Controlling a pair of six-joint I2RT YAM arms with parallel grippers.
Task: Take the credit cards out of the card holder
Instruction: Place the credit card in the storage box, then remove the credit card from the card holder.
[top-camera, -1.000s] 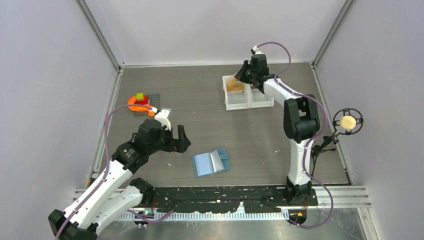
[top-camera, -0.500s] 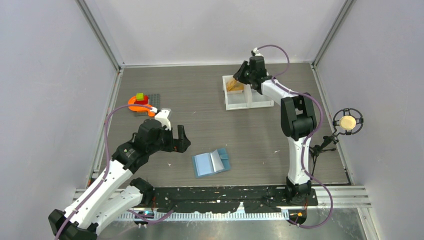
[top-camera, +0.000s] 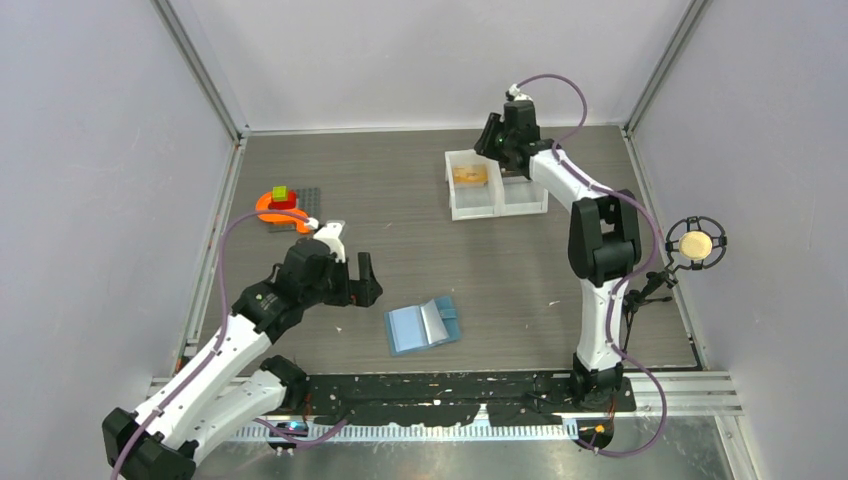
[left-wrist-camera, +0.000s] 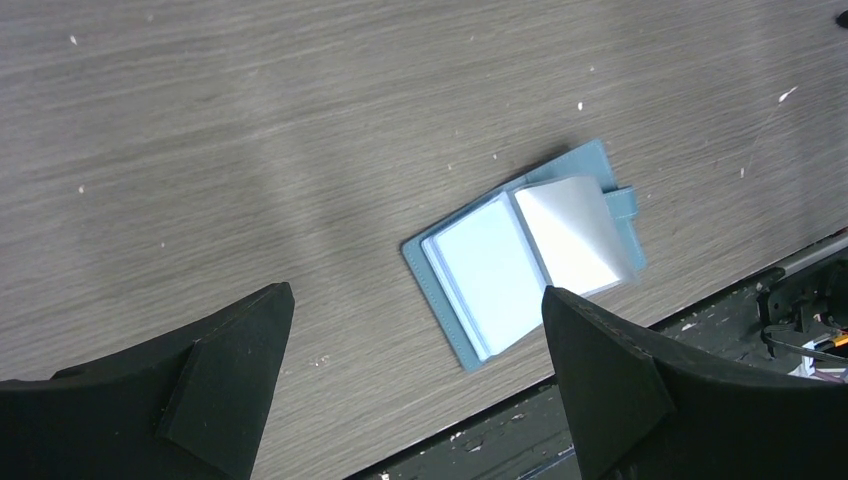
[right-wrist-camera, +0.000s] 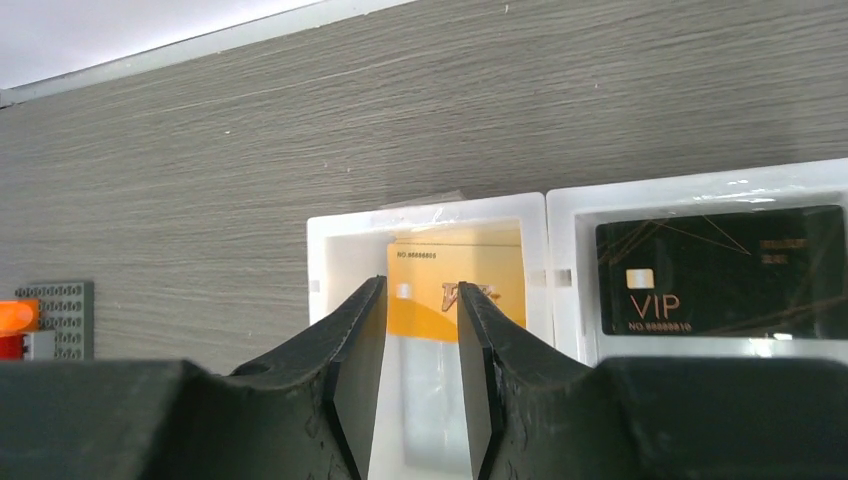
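Note:
The light-blue card holder (top-camera: 422, 324) lies open on the table near the front edge, with its clear inner sleeves showing in the left wrist view (left-wrist-camera: 520, 255). My left gripper (top-camera: 355, 278) hovers just left of it, wide open and empty (left-wrist-camera: 415, 292). The orange-yellow card (top-camera: 470, 174) lies in the left compartment of the white tray (top-camera: 497, 211). In the right wrist view the orange-yellow card (right-wrist-camera: 455, 280) lies below the fingers, and a black VIP card (right-wrist-camera: 715, 270) fills the right compartment. My right gripper (top-camera: 492, 150) is above the tray, jaws slightly apart and empty (right-wrist-camera: 421, 285).
An orange curved toy with a green block (top-camera: 280, 203) sits on a grey baseplate (right-wrist-camera: 60, 315) at the left. A round microphone (top-camera: 695, 243) stands off the table's right edge. A black strip (top-camera: 450, 400) runs along the near edge. Walls enclose the back and sides.
My right gripper has let go of the orange-yellow card, which now lies flat in the tray's left compartment, and has moved only slightly. My left gripper has shifted slightly.

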